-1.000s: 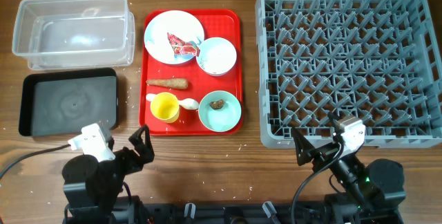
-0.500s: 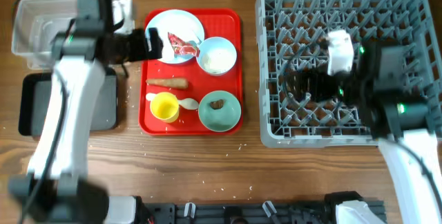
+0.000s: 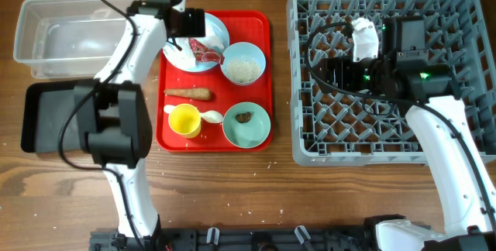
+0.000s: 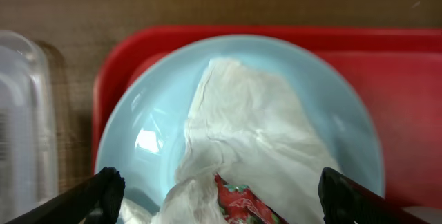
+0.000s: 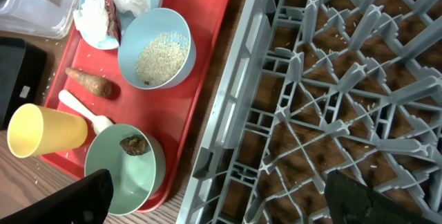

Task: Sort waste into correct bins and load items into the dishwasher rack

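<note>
My left gripper is open and hangs low over the pale-blue plate at the red tray's back left. In the left wrist view its fingers straddle the crumpled white paper and the red-and-white wrapper lying on the plate; it holds nothing. My right gripper is open and empty above the grey dishwasher rack, near its left wall. The clear tub and the black tray lie at the left.
The red tray also holds a pale-blue bowl of rice grains, the carrot piece, the yellow cup, the white spoon and a mint-green bowl with a brown scrap. My left arm crosses above the black tray.
Both arms have left the table's front edge. The left gripper has reached back over the plate; the right gripper has swung over the rack. Nothing has been gripped.
</note>
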`<state>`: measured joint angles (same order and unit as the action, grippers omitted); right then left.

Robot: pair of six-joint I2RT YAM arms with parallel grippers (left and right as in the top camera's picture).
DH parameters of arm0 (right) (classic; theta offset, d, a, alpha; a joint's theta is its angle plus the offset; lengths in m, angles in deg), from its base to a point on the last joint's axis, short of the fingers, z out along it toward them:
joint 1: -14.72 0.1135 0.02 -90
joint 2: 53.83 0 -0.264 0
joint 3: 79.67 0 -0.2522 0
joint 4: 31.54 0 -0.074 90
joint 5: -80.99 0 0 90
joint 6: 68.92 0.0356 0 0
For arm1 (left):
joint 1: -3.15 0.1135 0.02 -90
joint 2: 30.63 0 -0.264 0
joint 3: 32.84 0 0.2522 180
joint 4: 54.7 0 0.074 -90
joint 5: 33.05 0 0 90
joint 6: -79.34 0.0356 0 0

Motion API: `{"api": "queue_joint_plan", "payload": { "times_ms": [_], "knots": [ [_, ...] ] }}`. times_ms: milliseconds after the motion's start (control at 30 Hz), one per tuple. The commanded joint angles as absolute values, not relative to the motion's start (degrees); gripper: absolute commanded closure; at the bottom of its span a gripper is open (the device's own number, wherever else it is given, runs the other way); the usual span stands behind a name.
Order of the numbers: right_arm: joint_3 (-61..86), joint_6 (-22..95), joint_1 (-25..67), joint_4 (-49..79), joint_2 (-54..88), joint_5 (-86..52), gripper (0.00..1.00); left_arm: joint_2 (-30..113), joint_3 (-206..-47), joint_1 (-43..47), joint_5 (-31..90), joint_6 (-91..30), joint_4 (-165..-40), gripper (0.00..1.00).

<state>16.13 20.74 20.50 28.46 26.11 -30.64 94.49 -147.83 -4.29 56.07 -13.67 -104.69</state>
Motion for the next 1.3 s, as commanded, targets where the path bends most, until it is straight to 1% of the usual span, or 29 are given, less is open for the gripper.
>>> {"api": "queue_joint_plan", "payload": {
  "times_ms": [0, 133, 167, 200, 233, 267, 300, 333, 467, 533, 700, 800, 867, 1033, 1100, 1200, 1233, 1267],
  "knots": [
    [15.17, 19.80, 20.52, 28.38, 26.44, -31.58, 0.00, 98.14, -148.62, -5.53, 57.88, -16.16, -104.82, 0.08],
    [15.21, 19.78, 20.55, 28.44, 26.44, -31.58, 0.00, 101.51, -148.60, -6.74, 57.90, -16.33, -104.14, 0.08],
    [15.21, 19.76, 20.52, 28.53, 26.44, -31.58, 0.00, 102.30, -148.60, -6.87, 57.90, -16.36, -103.68, 0.12],
    [15.21, 19.78, 20.55, 28.55, 26.44, -31.58, 0.02, 102.93, -148.60, -6.87, 57.95, -17.21, -103.42, 0.27],
    [15.21, 19.78, 20.52, 28.53, 26.44, -31.58, 0.05, 103.41, -148.60, -6.84, 57.92, -17.19, -103.35, 0.45],
    [15.21, 19.78, 20.55, 28.53, 26.44, -31.58, 0.08, 103.74, -148.60, -6.89, 57.92, -17.21, -103.35, 0.67],
    [15.21, 19.80, 20.55, 28.53, 26.44, -31.58, 0.10, 103.76, -148.60, -6.98, 57.92, -17.21, -103.35, 0.83],
    [15.21, 19.78, 20.52, 28.53, 26.44, -31.58, 0.11, 103.74, -148.60, -6.95, 57.95, -17.41, -103.31, 0.96],
    [15.21, 19.80, 20.52, 28.53, 26.44, -31.58, 0.14, 102.78, -148.62, -6.93, 57.97, -18.78, -103.38, 0.96],
    [15.21, 19.78, 20.52, 28.51, 26.44, -31.58, 0.15, 99.19, -148.73, -6.49, 57.95, -20.20, -103.31, 0.96],
    [15.21, 19.78, 20.52, 28.20, 26.44, -31.58, 0.16, 84.62, -150.50, -6.30, 58.14, -20.57, -102.59, 0.96],
    [15.21, 19.76, 20.52, 27.70, 26.44, -31.58, 0.16, 77.47, -150.50, -5.45, 63.17, -20.57, -101.19, 0.96],
    [15.21, 19.78, 20.52, 27.63, 26.44, -31.58, 0.16, 75.92, -150.50, -3.81, 66.60, -20.57, -100.21, 0.96],
    [15.24, 19.78, 20.55, 27.65, 26.46, -31.60, 0.17, 75.65, -150.50, 5.72, 76.55, -20.53, -100.10, 0.96],
    [15.30, 19.76, 20.55, 27.50, 26.49, -31.60, 0.17, 76.59, -150.45, 10.53, 76.22, -20.57, -100.53, 0.96],
    [15.32, 19.80, 20.55, 26.93, 26.64, -31.60, 0.17, 80.53, -150.32, 15.36, 69.07, -20.57, -104.80, 0.96],
    [15.32, 19.85, 20.55, 26.54, 26.64, -31.62, 0.17, 81.99, -150.32, 16.08, 67.56, -20.57, -105.15, 0.85],
    [15.32, 19.85, 20.55, 26.30, 26.64, -31.62, 0.17, 83.65, -150.32, 16.56, 66.51, -20.57, -105.19, 0.62]
  ]
}}
